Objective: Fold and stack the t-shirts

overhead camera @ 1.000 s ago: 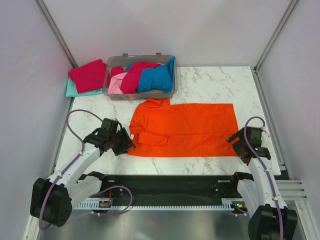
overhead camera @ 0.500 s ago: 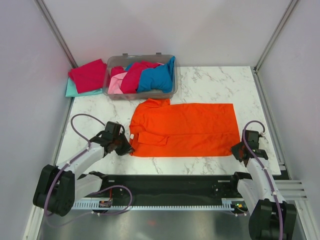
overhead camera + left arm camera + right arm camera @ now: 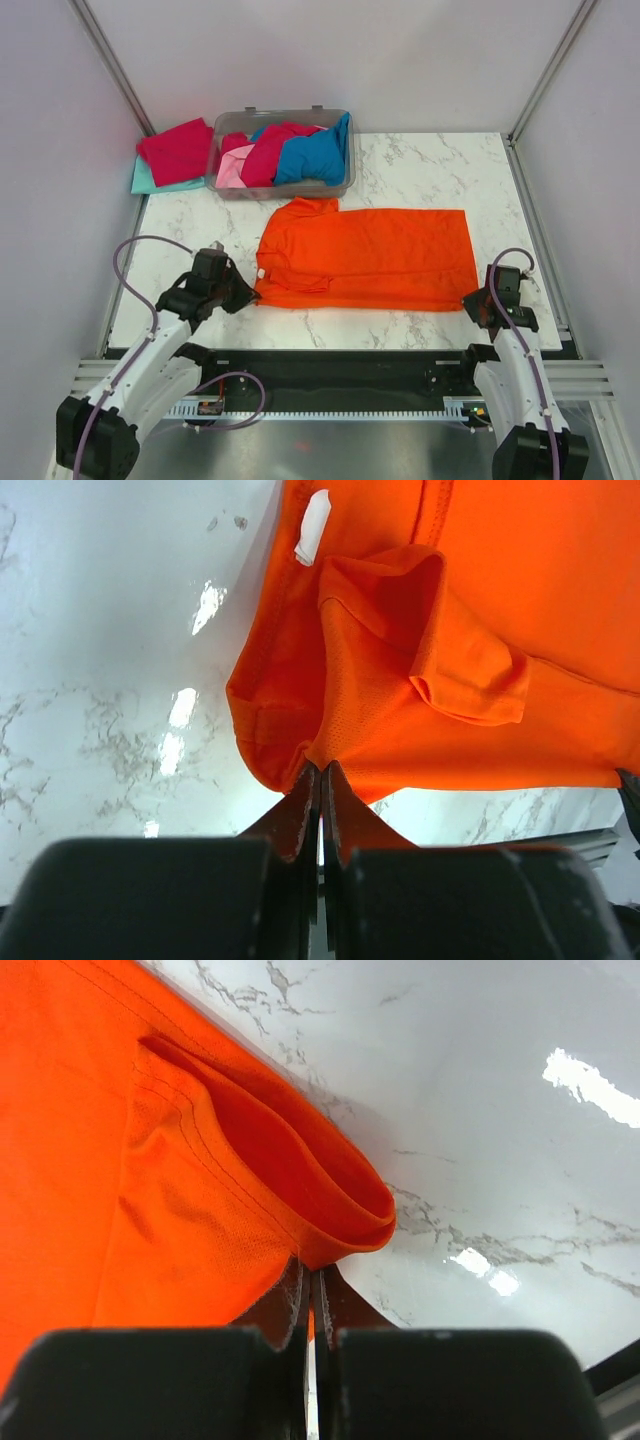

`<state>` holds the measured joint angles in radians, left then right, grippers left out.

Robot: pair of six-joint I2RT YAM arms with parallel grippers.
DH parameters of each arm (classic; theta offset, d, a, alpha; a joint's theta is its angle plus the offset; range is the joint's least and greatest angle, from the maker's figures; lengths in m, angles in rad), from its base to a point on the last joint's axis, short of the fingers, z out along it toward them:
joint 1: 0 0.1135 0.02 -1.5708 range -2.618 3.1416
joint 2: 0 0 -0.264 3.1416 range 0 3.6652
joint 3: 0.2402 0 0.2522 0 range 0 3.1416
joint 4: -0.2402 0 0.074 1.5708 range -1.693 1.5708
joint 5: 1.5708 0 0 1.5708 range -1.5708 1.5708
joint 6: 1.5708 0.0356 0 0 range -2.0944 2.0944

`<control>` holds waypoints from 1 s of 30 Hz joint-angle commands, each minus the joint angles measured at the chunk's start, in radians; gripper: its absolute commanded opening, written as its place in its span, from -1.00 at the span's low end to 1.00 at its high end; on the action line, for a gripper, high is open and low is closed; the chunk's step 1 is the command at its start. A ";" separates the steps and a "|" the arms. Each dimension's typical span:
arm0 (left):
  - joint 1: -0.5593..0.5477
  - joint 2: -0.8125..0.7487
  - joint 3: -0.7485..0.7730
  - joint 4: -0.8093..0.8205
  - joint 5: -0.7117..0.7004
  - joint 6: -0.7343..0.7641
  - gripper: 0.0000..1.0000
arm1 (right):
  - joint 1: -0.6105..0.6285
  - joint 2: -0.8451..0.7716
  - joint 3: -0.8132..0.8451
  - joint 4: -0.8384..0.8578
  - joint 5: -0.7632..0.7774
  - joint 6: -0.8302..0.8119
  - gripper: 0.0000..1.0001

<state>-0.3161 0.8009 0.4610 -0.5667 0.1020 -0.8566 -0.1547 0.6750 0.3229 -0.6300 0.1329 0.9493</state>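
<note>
A bright orange t-shirt [image 3: 370, 255] lies spread across the marble table [image 3: 450, 165], collar to the left. My left gripper [image 3: 248, 293] is shut on its near-left corner, and the cloth [image 3: 400, 660] bunches up just past the closed jaws [image 3: 320, 780]. My right gripper [image 3: 472, 302] is shut on the near-right hem corner, where the orange fabric [image 3: 180, 1180] curls into a loop above the tips [image 3: 312, 1278]. More t-shirts sit at the back: crimson [image 3: 270, 150], blue [image 3: 315, 155] and pink [image 3: 235, 170] in the bin, red [image 3: 178, 150] over teal [image 3: 150, 182] beside it.
The clear grey plastic bin [image 3: 282, 186] stands at the back left of the table. Grey walls with metal posts close in both sides. A black rail [image 3: 330, 365] runs along the near edge between the arm bases.
Both grippers dropped toward the near edge and closed on the orange shirt's near corners. The shirt's near edge has pulled slightly inward and lifted at the left end.
</note>
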 commanded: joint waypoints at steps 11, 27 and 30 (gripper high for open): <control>0.006 -0.239 0.105 -0.346 0.039 -0.121 -0.95 | -0.003 -0.164 0.172 -0.270 -0.010 0.045 -1.00; 0.005 -0.319 0.229 -0.530 0.104 -0.032 0.03 | -0.002 -0.249 0.315 -0.350 -0.069 -0.050 0.78; 0.006 -0.267 0.294 -0.495 0.058 0.046 0.04 | -0.002 -0.226 0.378 -0.335 -0.061 -0.087 0.81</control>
<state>-0.3153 0.4919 0.6731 -1.0859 0.1829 -0.9161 -0.1547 0.4381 0.6071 -0.9817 0.0467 0.9115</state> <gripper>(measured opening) 0.515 0.905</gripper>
